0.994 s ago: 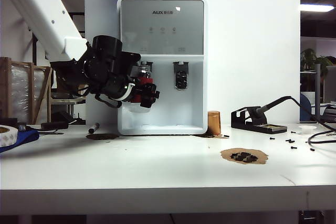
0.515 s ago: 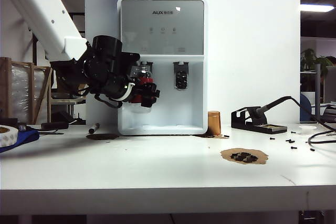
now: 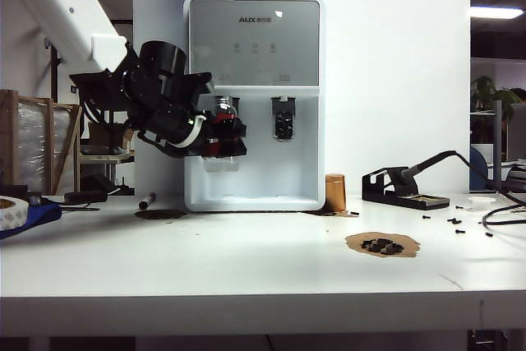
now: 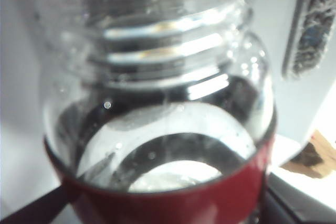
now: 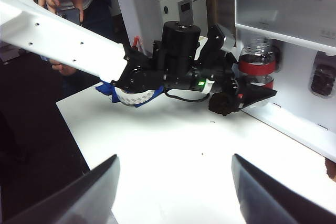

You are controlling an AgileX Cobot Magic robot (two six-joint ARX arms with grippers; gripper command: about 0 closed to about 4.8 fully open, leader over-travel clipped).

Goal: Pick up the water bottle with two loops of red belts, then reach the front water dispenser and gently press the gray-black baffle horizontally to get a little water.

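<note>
My left gripper is shut on the water bottle, a clear glass jar with red bands, and holds it in the recess of the white water dispenser. The bottle's mouth sits just under the grey panel on the left-hand side. There it covers the gray-black baffle, which I cannot make out. In the left wrist view the bottle fills the picture, its red band lowest. My right gripper hangs open over bare table, well short of the dispenser, and looks at the left arm and the bottle.
The dispenser's right-hand lever is uncovered. A small brown cylinder stands at the dispenser's right foot. A soldering-iron stand, scattered screws and a brown pad lie to the right. A marker and a tape roll lie to the left.
My left wrist has tilted a little, keeping the bottle under the grey panel. The right arm has stayed still.
</note>
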